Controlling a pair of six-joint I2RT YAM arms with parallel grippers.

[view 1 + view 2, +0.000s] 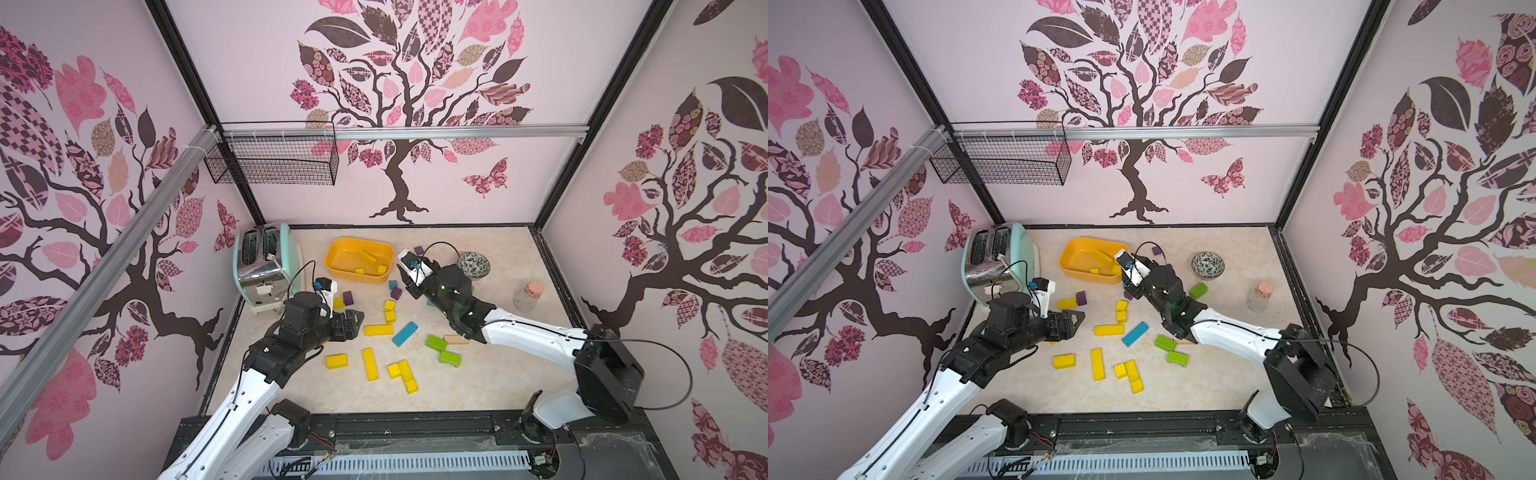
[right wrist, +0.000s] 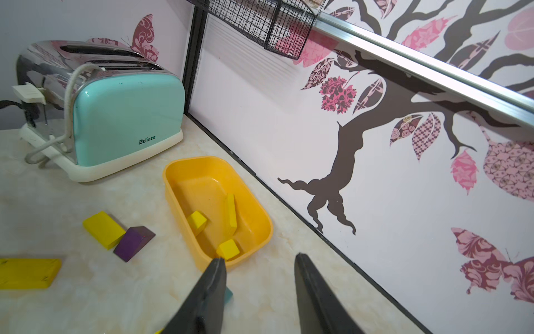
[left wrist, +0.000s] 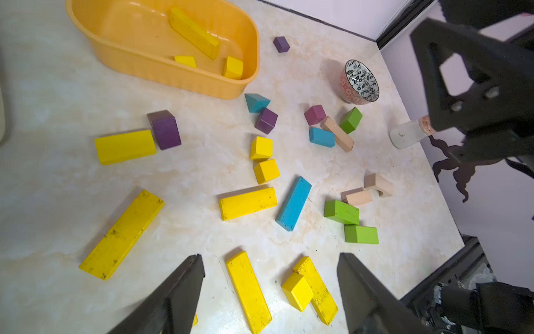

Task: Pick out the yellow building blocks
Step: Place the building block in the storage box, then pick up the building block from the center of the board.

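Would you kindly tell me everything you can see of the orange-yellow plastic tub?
The orange-yellow plastic tub is a glossy oblong basin with rounded corners and ribbed outer walls. It stands upright on the pale marbled tabletop near the back wall, holding a long yellow wooden bar and two small yellow wooden blocks.

Left arm [image 1: 226, 415] bent at elbow, trailing behind its pincer. Left gripper [image 3: 270, 257] pitched down and forward, jaws well apart, nothing between. Right arm [image 1: 532, 332] stretched long behind its pincer. Right gripper [image 2: 260, 257] nearly level, jaws parted more narrowly, empty. Pincers well apart.
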